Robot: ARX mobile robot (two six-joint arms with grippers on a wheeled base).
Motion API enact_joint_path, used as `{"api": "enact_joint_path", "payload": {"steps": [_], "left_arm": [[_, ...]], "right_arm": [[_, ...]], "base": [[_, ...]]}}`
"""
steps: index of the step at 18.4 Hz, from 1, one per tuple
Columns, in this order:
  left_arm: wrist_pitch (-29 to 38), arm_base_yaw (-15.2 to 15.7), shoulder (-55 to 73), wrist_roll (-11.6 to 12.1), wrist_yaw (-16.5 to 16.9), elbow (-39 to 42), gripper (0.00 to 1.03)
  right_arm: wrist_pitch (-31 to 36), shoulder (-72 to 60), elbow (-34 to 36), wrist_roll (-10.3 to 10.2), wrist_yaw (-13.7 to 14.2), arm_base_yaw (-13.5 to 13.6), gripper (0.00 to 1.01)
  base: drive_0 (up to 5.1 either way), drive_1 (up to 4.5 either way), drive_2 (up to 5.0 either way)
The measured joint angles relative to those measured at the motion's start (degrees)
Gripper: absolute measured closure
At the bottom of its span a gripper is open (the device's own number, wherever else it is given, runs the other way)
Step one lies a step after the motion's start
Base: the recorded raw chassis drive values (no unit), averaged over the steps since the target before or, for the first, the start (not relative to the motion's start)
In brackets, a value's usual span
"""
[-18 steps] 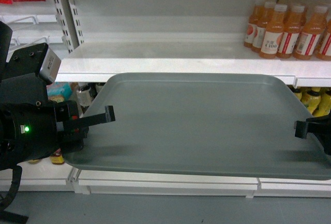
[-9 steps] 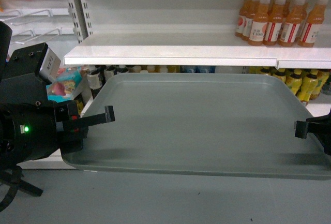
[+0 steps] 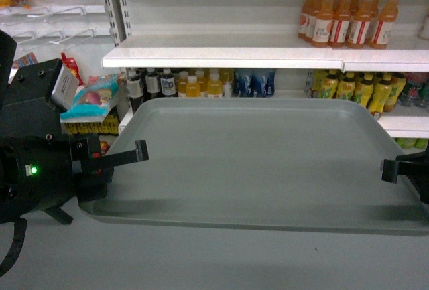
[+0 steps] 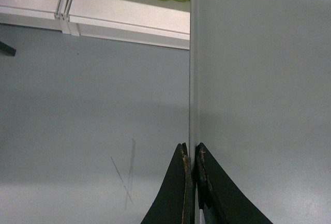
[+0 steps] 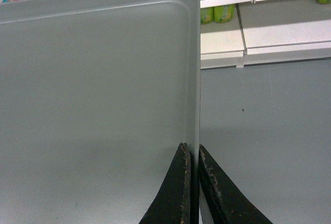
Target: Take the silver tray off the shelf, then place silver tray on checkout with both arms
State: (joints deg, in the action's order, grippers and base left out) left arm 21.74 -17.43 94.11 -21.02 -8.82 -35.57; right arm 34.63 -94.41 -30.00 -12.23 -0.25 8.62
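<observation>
Left gripper (image 4: 192, 157): we log it clamped on the left rim of the silver tray (image 3: 261, 159), one finger over the rim and one under, as the left wrist view shows. Right gripper (image 5: 192, 157): we log it pinched likewise on the tray's right rim.

Item 1, shelf (image 3: 221, 55): glossy white board with a thick front lip, standing behind the tray and above its far edge. We find the tray clear of it, not resting on it.

Item 2, silver tray: matte grey-green, rounded corners, low rim, nothing on it. We record it held level in the air between the two grippers, over grey floor (image 4: 88, 110), in front of the shelving.

Item 3, left arm (image 3: 40, 176): black, bulky wrist, one small green light lit.

Item 4, orange drink bottles (image 3: 348, 19): a row on the shelf board, upper right.

Item 5, mixed bottles (image 3: 201, 84): a row on the lower board, behind the tray's far rim.

Item 6, snack packet (image 3: 94, 97): just left of those bottles.
</observation>
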Motion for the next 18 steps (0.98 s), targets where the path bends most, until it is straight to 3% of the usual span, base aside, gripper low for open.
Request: {"api": "enact_joint_path", "payload": {"steps": [18], "left_arm": [[0.2,0.0,0.0,0.0,0.0,0.0,1.00]], "right_arm": [[0.0,0.0,0.0,0.0,0.0,0.0,0.99]], "base": [[0.1,-4.21,4.4]]}}
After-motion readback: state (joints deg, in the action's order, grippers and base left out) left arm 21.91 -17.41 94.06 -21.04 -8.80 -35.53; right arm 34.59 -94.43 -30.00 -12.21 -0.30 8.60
